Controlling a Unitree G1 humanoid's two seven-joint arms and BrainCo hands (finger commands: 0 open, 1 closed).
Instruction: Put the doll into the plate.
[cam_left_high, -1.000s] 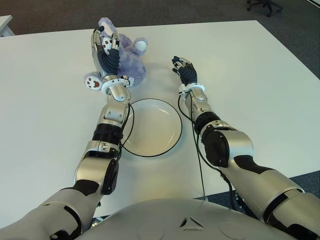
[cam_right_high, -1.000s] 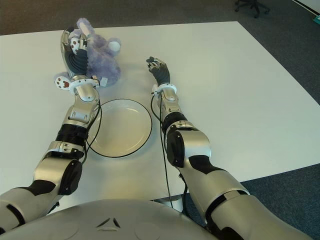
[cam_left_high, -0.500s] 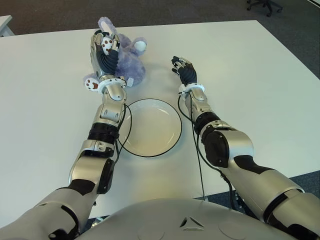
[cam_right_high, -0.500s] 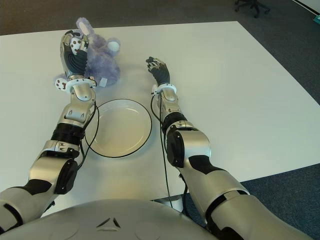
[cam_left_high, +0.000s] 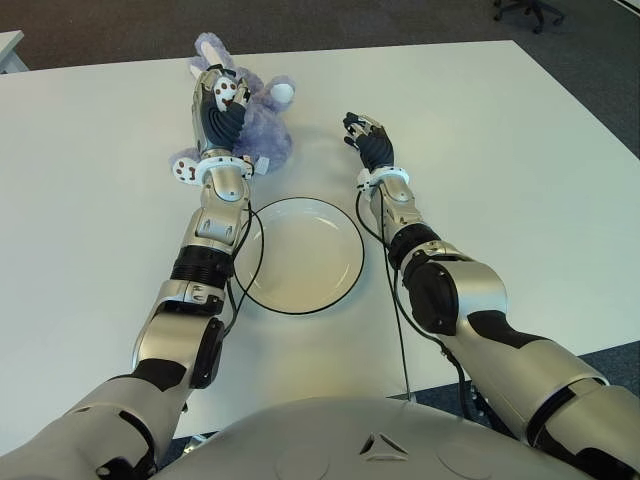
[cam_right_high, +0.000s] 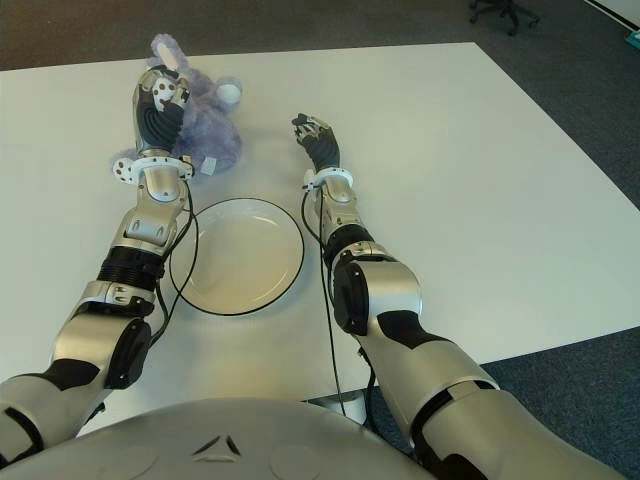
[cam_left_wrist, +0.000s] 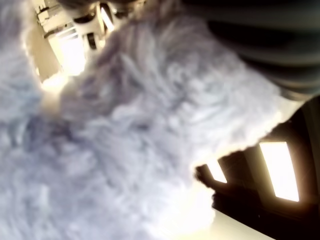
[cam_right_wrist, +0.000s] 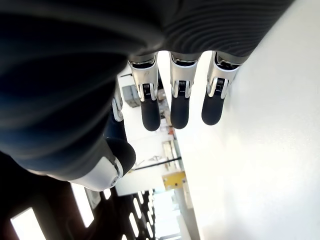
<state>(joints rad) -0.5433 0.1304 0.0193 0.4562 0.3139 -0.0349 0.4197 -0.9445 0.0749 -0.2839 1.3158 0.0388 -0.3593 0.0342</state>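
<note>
**Left robot hand shifted rightward over the doll**

Since a second earlier, the left robot hand (cam_left_high: 220, 110) had slid a little to the right across the purple plush doll (cam_left_high: 262, 125), covering more of its body. The doll lay on the white tabletop (cam_left_high: 520, 170), on the far side of the plate, with one ear poking out beyond the fingertips and a spotted paw showing beside the wrist. Fur filled the left wrist view, pressed close against the palm, yet whether the fingers had closed on it could not be told. The white plate (cam_left_high: 300, 255) with its dark rim sat just short of the doll, empty, touching neither hand. The right robot hand (cam_left_high: 366, 135) showed to the right of the doll, well apart from it, fingers loosely extended and holding nothing.
</note>
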